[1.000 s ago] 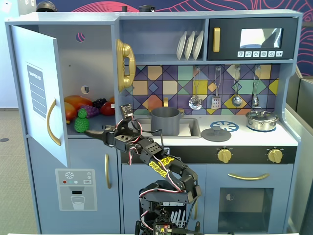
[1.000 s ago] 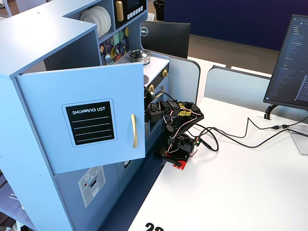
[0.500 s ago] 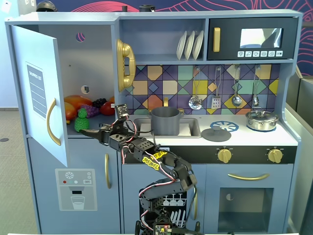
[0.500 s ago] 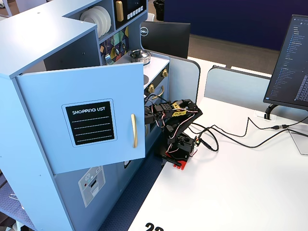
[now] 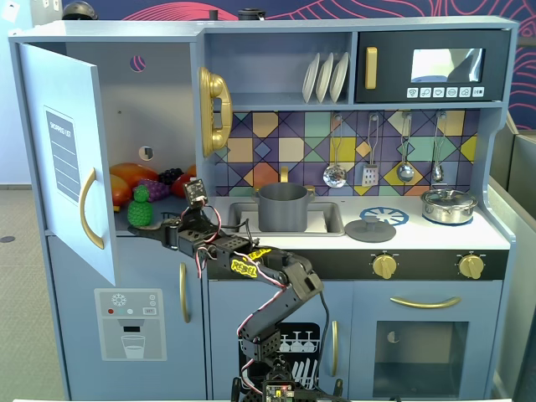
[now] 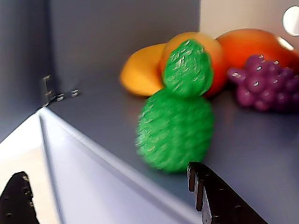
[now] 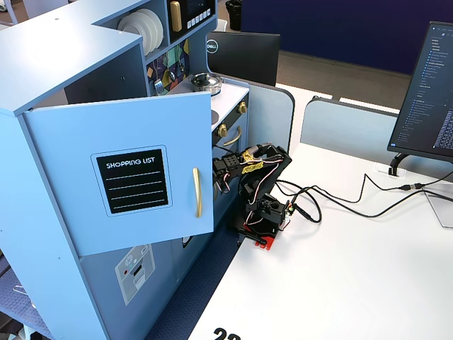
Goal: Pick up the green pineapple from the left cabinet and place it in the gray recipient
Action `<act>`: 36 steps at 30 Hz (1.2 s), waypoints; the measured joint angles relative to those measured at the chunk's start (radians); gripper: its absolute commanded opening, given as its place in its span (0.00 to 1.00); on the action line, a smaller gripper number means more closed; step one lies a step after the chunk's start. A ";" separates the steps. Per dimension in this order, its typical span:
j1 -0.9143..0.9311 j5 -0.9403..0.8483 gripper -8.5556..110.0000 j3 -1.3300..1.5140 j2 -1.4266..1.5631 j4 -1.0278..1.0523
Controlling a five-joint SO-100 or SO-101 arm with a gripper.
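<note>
One green pineapple (image 6: 175,123) stands before two orange fruits (image 6: 140,70) and one grape bunch (image 6: 264,81), fingers (image 6: 219,196) spread wide.

Pineapple (image 5: 140,207) in cabinet (image 5: 117,100) — before fruits (image 5: 134,177)

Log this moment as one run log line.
phase: approach | gripper: open, empty | green pineapple: upright on left cabinet shelf, door open | gray recipient: in sink

green pineapple (image 6: 175,126): bumpy glossy plastic | gray recipient (image 5: 282,208): matte, probably plastic | silver pot (image 5: 448,205): shiny
</note>
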 measured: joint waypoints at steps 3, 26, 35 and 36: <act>0.009 0.000 0.42 -0.041 -0.046 -0.012; 0.044 -0.006 0.41 -0.201 -0.279 -0.046; 0.054 -0.006 0.41 -0.258 -0.339 -0.057; 0.054 -0.006 0.41 -0.264 -0.347 -0.058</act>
